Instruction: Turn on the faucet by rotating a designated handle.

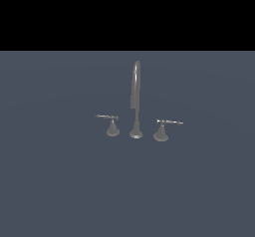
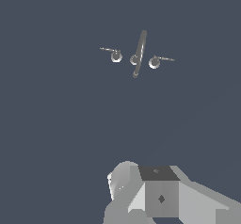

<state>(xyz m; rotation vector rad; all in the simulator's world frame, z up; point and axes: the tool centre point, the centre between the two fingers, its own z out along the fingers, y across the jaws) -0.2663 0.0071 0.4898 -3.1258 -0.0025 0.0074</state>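
Faucet (image 1: 136,101) stands mid-floor, well apart from my gripper (image 2: 155,195), whose body alone shows in the wrist view; I cannot tell how wide its fingers stand or whether they hold anything. I count one arched spout and two levers. The designated handle (image 1: 107,117), on the narrower cone at the exterior view's left, wants a push near its rod tip, sweeping sideways around the cone.
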